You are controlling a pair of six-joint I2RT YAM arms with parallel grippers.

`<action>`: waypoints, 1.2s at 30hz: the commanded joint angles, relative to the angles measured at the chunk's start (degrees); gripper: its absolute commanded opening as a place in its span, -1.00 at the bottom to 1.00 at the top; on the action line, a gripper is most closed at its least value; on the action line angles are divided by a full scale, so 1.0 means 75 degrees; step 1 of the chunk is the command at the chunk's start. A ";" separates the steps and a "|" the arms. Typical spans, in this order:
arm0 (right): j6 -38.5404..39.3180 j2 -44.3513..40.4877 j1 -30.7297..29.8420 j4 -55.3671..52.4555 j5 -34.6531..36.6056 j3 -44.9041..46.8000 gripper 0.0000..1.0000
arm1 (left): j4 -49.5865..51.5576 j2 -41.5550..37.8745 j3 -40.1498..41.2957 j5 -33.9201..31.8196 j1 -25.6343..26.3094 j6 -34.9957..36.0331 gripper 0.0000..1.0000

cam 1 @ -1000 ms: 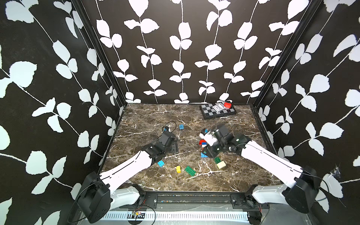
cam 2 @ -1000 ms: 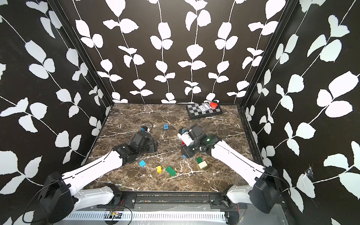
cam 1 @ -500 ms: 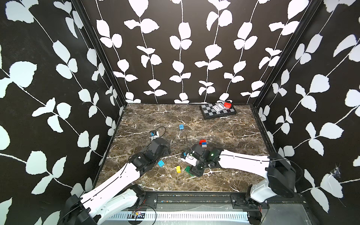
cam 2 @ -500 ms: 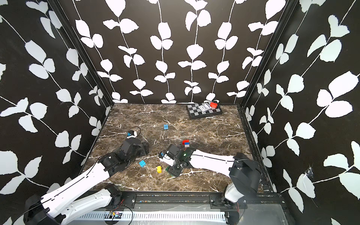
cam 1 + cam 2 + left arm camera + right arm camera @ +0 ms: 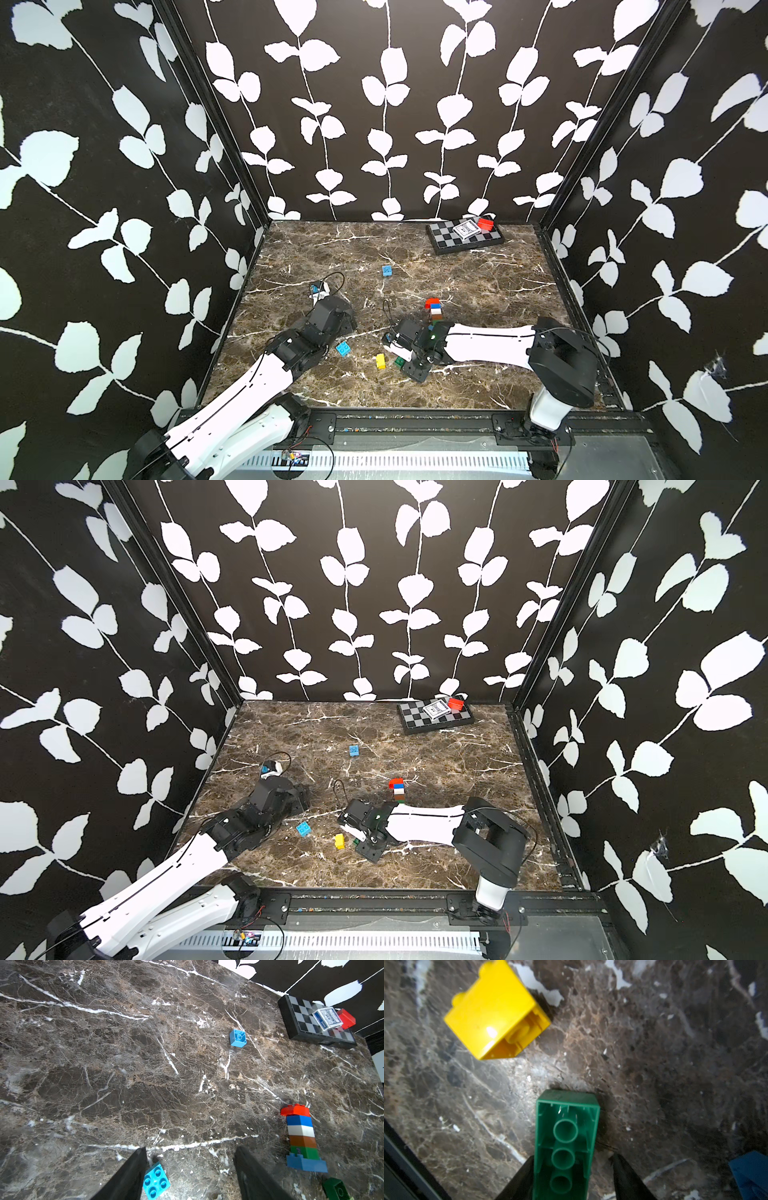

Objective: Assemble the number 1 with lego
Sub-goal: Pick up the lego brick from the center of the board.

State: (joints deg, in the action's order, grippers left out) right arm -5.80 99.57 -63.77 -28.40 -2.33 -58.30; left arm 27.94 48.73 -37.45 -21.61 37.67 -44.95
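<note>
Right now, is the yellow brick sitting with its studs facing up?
No, the yellow brick lies tipped on its side on the table, with its hollow underside open to the side.

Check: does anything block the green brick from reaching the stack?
Nothing visible does. The green brick lies between the fingers of the right hand, close to the stack, with only bare table between. The yellow brick lies off to the side.
</note>
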 commanded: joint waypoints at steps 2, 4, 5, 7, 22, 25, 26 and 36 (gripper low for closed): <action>-0.0164 0.0179 -0.0055 0.0082 0.0091 -0.0350 0.05 | 0.0059 -0.0152 0.0107 0.0067 -0.0135 0.0192 0.39; -0.0184 0.0212 -0.0054 0.0150 0.0062 -0.0362 -0.02 | 0.0070 -0.0171 0.0105 0.0097 -0.0170 0.0228 0.39; -0.0187 0.0203 -0.0052 0.0193 0.0031 -0.0356 -0.06 | 0.0071 -0.0191 0.0101 0.0114 -0.0192 0.0252 0.39; -0.0199 0.0181 -0.0052 0.0282 -0.0053 -0.0313 -0.17 | 0.0081 -0.0215 0.0098 0.0133 -0.0218 0.0265 0.39; -0.0475 -0.2569 0.1994 -0.0053 -0.2880 0.0244 -0.45 | -0.1809 -0.0471 -0.0053 0.0998 -0.0312 0.3389 0.44; -0.0328 -0.3228 0.2746 -0.0583 -0.4268 0.0073 -0.45 | -0.2630 -0.0486 -0.0232 0.2248 -0.0309 0.5161 0.45; -0.0197 -0.3358 0.2886 -0.0885 -0.4544 -0.0065 -0.45 | -0.2778 -0.0459 -0.0311 0.2746 -0.0312 0.5722 0.45; 0.0655 -0.3352 0.3201 -0.3352 -0.6670 -0.1525 -0.50 | -0.0496 0.1099 -0.2052 0.8546 -0.0277 1.0874 0.54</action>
State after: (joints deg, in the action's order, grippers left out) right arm -3.31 73.63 -39.97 -47.18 -45.43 -66.24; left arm 15.29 53.84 -48.75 26.04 35.57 21.61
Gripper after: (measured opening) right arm 0.322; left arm 0.768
